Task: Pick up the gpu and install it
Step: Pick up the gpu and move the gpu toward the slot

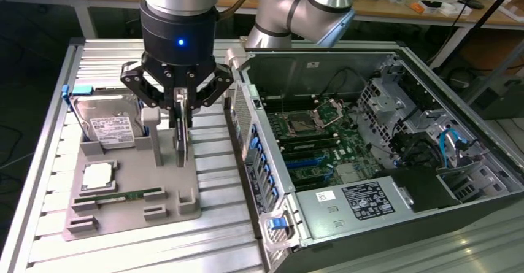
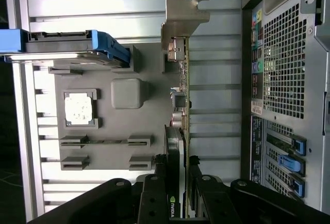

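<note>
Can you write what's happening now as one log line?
jaws: shut on gpu | gpu: upright above gray tray | computer case: open

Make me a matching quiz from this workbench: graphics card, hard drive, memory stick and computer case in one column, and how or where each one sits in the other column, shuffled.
Things:
1. graphics card
2. hard drive
3. memory stick
4. computer case

States:
A. green, standing on its long edge in the grey tray
B. side open, circuit board showing inside
C. standing on edge, gripped by the pincer
D. white label showing, at the tray's far end

Pairs: 1-C, 2-D, 3-A, 4-B
</note>
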Robot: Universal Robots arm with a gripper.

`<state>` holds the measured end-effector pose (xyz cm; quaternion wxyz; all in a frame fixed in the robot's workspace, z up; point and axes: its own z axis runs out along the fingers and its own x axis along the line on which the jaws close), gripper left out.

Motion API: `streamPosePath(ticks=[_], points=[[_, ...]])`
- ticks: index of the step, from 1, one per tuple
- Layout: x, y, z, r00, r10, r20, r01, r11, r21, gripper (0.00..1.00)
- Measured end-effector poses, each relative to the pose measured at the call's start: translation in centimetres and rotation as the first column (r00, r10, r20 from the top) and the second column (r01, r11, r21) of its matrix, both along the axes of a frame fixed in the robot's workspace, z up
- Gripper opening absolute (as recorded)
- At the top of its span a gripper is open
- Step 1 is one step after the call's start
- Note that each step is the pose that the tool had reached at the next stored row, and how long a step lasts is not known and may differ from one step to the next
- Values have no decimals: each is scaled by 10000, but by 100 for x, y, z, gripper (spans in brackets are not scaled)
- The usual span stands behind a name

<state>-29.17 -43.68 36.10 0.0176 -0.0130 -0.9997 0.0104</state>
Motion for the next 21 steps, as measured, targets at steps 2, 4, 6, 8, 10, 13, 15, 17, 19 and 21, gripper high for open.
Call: streamPosePath(ticks=[2,4,6,8,10,13,15,17,19,21], points=[[0,0,13,10000,0,-2,0,10000,-2,27],[0,0,35,10000,0,-1,0,10000,-1,27],[0,0,65,10000,0,0,0,10000,0,27],[0,0,114,10000,0,0,0,10000,-1,27],[0,0,161,10000,0,2,0,10000,1,27],[0,0,223,10000,0,0,0,10000,-1,27],[0,0,238,10000,0,1,0,10000,1,27],[0,0,251,10000,0,1,0,10000,0,27],[0,0,262,10000,0,0,0,10000,-1,27],[0,0,270,10000,0,1,0,10000,0,27]])
